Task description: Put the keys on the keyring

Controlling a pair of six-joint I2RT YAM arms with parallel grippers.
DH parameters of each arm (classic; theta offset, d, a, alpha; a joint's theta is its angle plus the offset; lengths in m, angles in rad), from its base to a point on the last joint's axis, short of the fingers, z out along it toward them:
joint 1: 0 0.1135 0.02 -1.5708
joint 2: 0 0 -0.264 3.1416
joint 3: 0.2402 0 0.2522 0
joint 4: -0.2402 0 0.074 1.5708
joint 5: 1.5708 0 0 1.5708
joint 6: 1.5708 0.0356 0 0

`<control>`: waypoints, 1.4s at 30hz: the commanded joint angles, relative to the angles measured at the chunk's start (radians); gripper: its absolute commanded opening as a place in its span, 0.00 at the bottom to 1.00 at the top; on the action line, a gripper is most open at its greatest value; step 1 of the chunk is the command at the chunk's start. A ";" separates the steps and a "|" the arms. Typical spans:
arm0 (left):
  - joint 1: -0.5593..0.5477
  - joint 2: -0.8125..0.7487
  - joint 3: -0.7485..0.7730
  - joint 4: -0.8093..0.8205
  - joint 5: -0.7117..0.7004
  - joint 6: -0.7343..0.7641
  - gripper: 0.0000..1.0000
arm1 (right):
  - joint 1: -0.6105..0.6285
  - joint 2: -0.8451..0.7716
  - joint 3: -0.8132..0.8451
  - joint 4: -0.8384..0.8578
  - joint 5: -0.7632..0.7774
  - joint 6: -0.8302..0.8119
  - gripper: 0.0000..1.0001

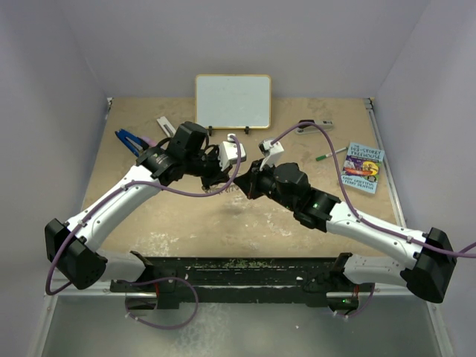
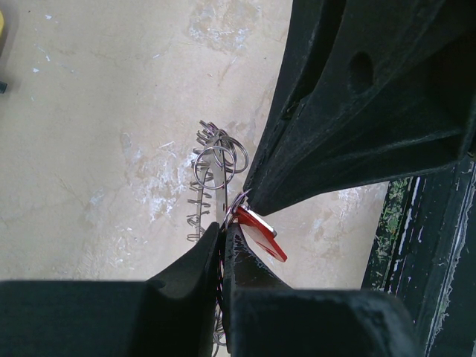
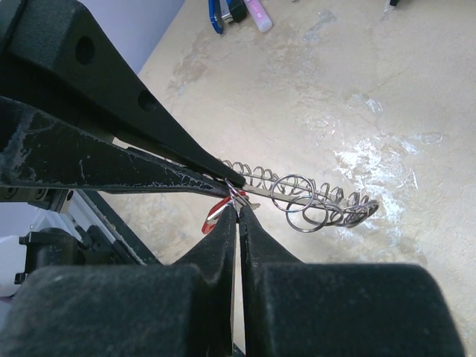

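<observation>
In the top view both arms meet above the middle of the table. My left gripper (image 2: 222, 229) is shut on the rim of the keyring (image 2: 216, 167), a flat grey metal ring seen edge-on with a fringe of small wire loops. In the right wrist view the keyring (image 3: 312, 197) sticks out to the right of the left gripper's fingers (image 3: 149, 160). My right gripper (image 3: 239, 206) is shut on the silver end of the key (image 3: 214, 216), right against the keyring's rim. The key's red head (image 2: 262, 235) hangs below the right gripper's fingers (image 2: 349, 126).
A whiteboard (image 1: 233, 100) stands at the back. A blue book (image 1: 362, 167) and a green-tipped pen (image 1: 327, 156) lie at the right, and a blue-handled tool (image 1: 128, 140) at the back left. A black rail (image 1: 238, 268) runs along the near edge.
</observation>
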 commanded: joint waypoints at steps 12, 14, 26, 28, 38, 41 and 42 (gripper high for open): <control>-0.004 -0.047 0.029 0.049 -0.009 -0.004 0.03 | -0.003 -0.024 0.014 -0.013 0.091 0.071 0.00; -0.004 -0.048 0.029 0.049 -0.010 -0.005 0.03 | -0.003 -0.023 0.014 -0.014 0.094 0.076 0.00; -0.003 -0.052 0.030 0.053 0.001 -0.010 0.03 | -0.003 -0.018 0.010 -0.014 0.087 0.088 0.00; -0.004 -0.051 0.030 0.053 0.001 -0.009 0.03 | -0.003 -0.019 0.006 -0.015 0.089 0.093 0.00; -0.004 -0.054 0.034 0.058 0.015 -0.011 0.03 | -0.003 -0.013 -0.007 -0.016 0.093 0.126 0.00; -0.003 -0.055 0.035 0.061 0.016 -0.011 0.03 | -0.003 -0.015 -0.012 -0.020 0.099 0.141 0.00; -0.003 -0.057 0.035 0.063 0.016 -0.012 0.03 | -0.003 -0.014 -0.013 -0.022 0.100 0.146 0.00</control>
